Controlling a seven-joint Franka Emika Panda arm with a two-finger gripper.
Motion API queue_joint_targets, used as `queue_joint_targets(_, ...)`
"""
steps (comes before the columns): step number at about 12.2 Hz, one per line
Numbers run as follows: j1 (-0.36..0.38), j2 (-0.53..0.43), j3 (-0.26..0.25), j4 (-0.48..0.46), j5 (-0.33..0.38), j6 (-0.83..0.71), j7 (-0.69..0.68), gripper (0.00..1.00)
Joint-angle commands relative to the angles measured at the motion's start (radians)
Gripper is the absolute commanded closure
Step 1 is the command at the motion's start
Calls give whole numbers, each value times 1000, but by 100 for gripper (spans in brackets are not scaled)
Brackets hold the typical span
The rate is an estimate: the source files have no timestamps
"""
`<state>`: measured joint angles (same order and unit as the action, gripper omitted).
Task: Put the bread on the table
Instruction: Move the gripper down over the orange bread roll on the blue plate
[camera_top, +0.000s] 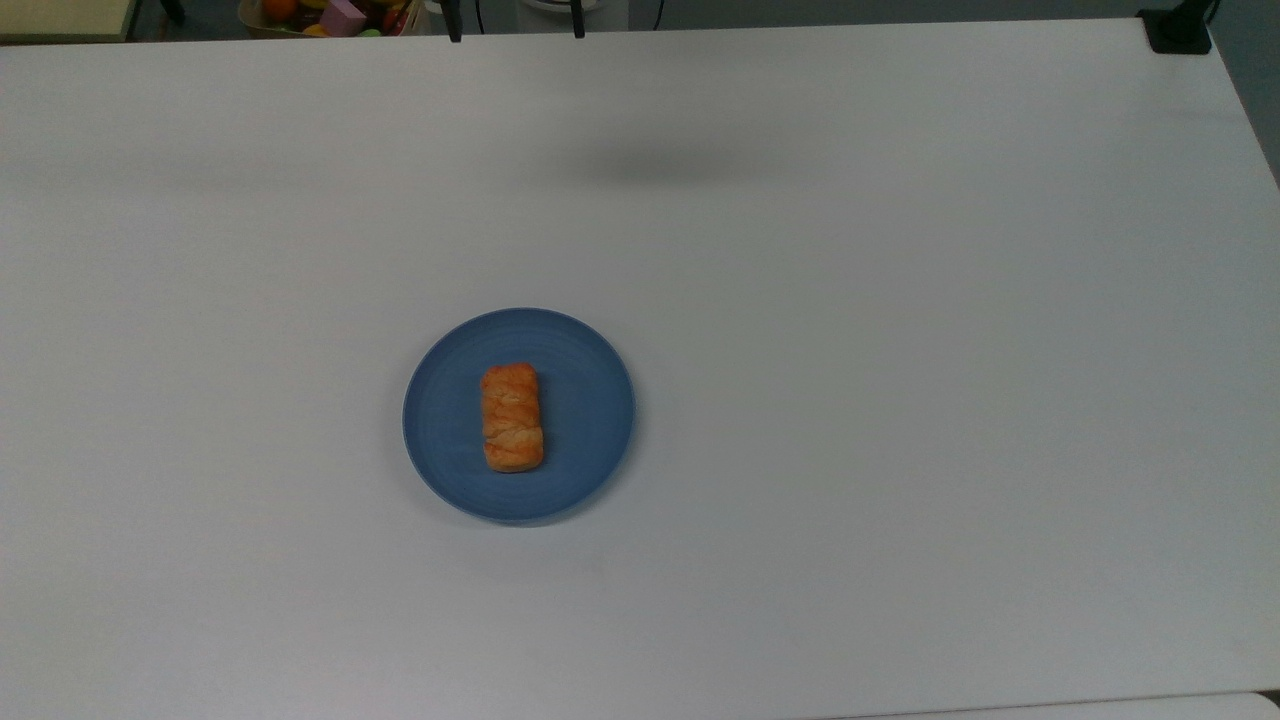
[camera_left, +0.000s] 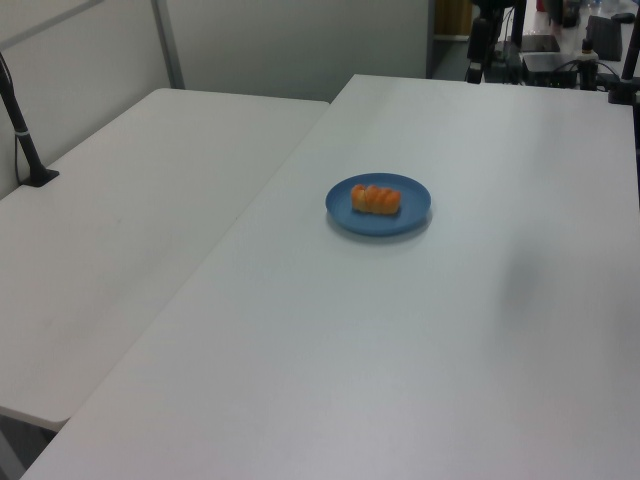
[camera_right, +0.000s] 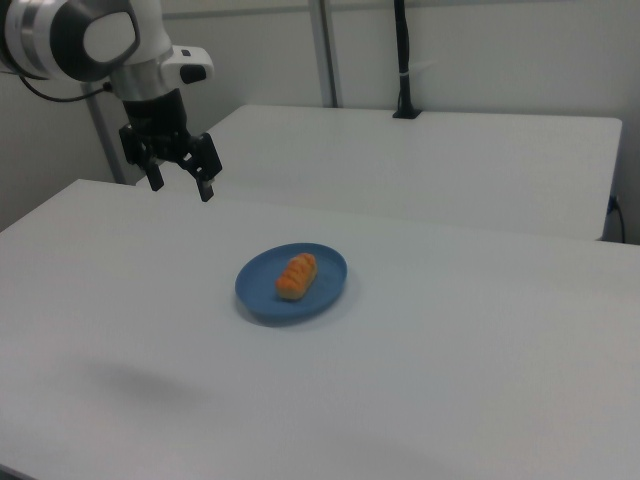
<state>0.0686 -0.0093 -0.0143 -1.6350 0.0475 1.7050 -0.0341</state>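
Note:
The bread (camera_top: 513, 417), a small golden-orange ridged roll, lies in the middle of a round blue plate (camera_top: 590, 400) on the white table (camera_top: 900, 400). It also appears as bread (camera_left: 376, 199) on the plate (camera_left: 412, 212) in the left view, and as bread (camera_right: 297, 276) on the plate (camera_right: 260, 295) in the right view. My gripper (camera_right: 180, 187) hangs open and empty, high above the table (camera_right: 450, 380), up and to the right view's left of the plate. Its two dark fingertips poke in at the top view's upper edge, gripper (camera_top: 515, 25).
A second white table (camera_right: 430, 160) adjoins this one, with a black post (camera_right: 403, 60) clamped to it. A bin of coloured toys (camera_top: 330, 15) sits beyond the far edge, and a black clamp (camera_top: 1178, 30) holds the top view's upper right corner.

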Motion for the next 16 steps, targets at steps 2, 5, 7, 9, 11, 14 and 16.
queue_joint_targets(2, -3, 67, -1, 65, 8, 4, -41, 0)
queue_joint_targets(5, -7, 245, -10, 275, 2, -8, -52, 0)
queue_joint_targets(7, -10, 342, -15, 369, -3, 5, -102, 0)
queue_joint_targets(9, -21, 435, -15, 452, -3, 27, -109, 0)
queue_joint_targets(11, -24, 486, -15, 448, -5, 114, -107, 0)
queue_joint_targets(14, -20, 566, -15, 439, -21, 217, -107, 0)
queue_joint_targets(16, -16, 623, -15, 437, -23, 257, -104, 0)
